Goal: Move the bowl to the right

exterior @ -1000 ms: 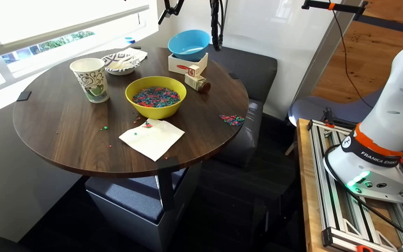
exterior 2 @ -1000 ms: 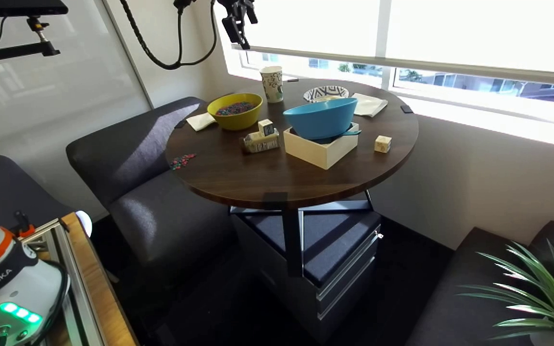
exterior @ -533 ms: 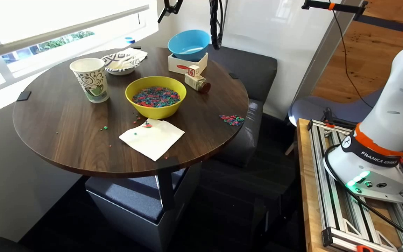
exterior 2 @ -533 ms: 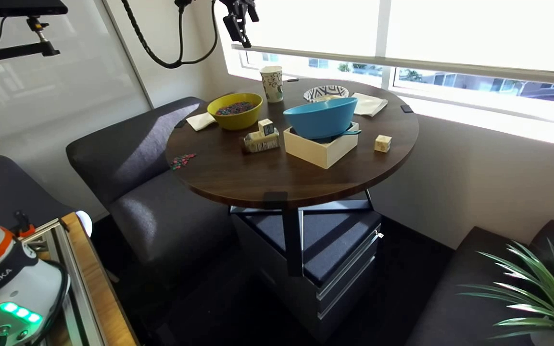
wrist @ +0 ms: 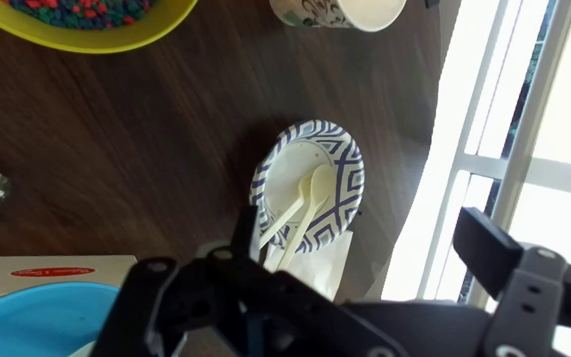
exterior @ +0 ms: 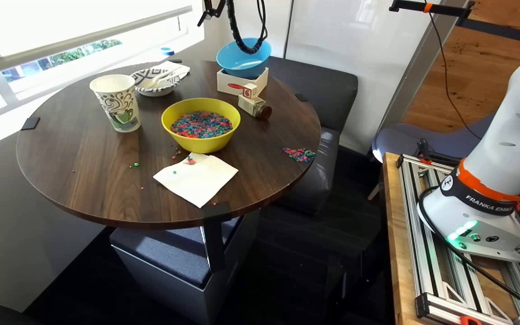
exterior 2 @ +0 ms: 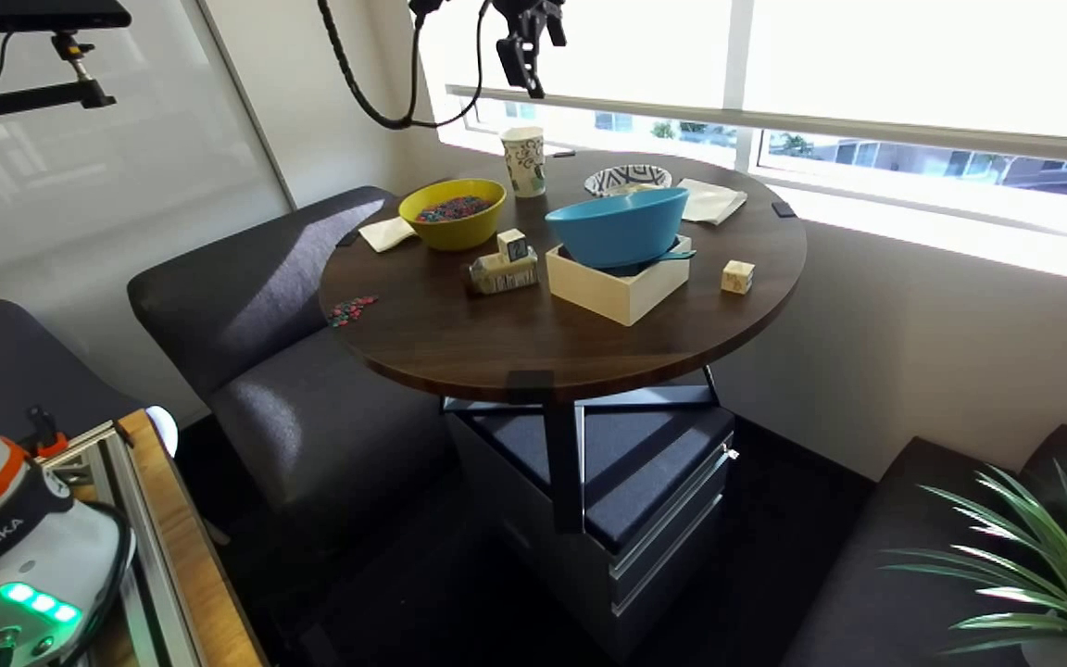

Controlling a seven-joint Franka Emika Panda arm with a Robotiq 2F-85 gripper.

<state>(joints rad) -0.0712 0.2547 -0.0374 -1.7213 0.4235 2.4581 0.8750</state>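
Observation:
The bowl (wrist: 288, 168) is small, shallow and whitish with a dark geometric pattern. It stands on the dark round table and holds a pale spoon (wrist: 321, 184) and another pale utensil beside it. The bowl also shows near the window side in both exterior views (exterior: 155, 93) (exterior 2: 626, 174). My gripper (wrist: 366, 230) is open with nothing between its fingers. It hangs well above the table, apart from the bowl, and shows at the top edge of both exterior views (exterior: 209, 14) (exterior 2: 541, 63). In the wrist view the left finger overlaps the bowl's lower-left rim.
A yellow bowl (exterior: 201, 143) with colourful bits and a tall paper cup (exterior: 118, 106) stand near the bowl. A blue bowl (exterior 2: 617, 232) sits in a wooden box (exterior 2: 589, 292). A jar (exterior 2: 501, 273) with a block on it, another block (exterior 2: 737, 277) and napkins (exterior: 197, 180) lie around.
My gripper and its hanging cable have shifted sideways above the table, toward the patterned bowl's side. Nearly all of this shift came in the last half second. The objects on the table have not moved.

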